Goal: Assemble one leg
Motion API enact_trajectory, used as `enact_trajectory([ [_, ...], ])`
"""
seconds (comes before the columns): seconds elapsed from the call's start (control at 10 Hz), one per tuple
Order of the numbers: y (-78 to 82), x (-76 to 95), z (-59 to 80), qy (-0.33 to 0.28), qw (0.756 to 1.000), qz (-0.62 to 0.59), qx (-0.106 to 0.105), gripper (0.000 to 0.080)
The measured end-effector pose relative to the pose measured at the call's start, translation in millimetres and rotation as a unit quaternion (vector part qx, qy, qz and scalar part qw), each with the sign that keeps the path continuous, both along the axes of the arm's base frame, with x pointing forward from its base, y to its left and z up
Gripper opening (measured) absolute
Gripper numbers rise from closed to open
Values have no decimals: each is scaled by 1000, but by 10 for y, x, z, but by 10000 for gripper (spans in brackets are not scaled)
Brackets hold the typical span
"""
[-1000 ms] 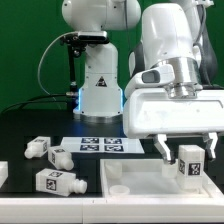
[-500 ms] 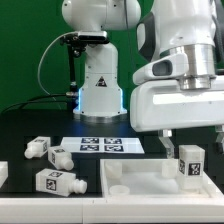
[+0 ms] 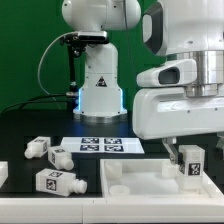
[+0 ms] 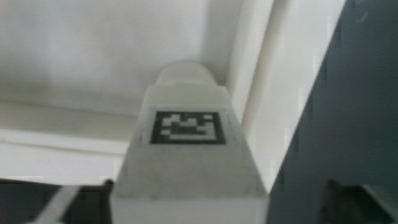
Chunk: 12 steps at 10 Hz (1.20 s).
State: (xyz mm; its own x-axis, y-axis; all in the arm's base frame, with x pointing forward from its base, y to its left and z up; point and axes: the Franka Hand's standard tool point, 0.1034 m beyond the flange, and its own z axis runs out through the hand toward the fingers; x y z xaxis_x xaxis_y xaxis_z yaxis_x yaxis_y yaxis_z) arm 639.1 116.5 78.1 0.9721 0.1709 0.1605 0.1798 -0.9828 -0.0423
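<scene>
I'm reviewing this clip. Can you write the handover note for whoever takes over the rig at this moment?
Gripper: down around the leg. One of the fingers shows beside it. They do not clamp it yet.
Leg: upright at a corner of the white panel, on the exterior view's right.
Loose legs: three lie on the table at the exterior view's left, near the marker board.
Done: leg brought to the panel.
Left: seating is unclear, so check it, finish fastening, then release.

The leg (image 4: 187, 185), close up, tag (image 4: 187, 128) facing camera
</scene>
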Motion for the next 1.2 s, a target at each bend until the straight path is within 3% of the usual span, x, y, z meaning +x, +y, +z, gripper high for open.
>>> enact_trajectory([
  [0.1, 2, -2, -2, 1, 1000, -12, 2, 394],
  [0.2, -6, -4, -4, 1, 1000, -12, 2, 394],
  [0.3, -12, -6, -8, 2, 1000, -16, 2, 286],
  [0.6, -63, 11, -31, 9, 980, -196, 31, 285],
  [0.8, -92, 9, -36, 17, 944, -326, 46, 285],
  [1.1, -86, -44, -44, 71, 844, -525, 84, 286],
  [1.2, -93, -40, -44, 74, 826, -551, 92, 286],
])
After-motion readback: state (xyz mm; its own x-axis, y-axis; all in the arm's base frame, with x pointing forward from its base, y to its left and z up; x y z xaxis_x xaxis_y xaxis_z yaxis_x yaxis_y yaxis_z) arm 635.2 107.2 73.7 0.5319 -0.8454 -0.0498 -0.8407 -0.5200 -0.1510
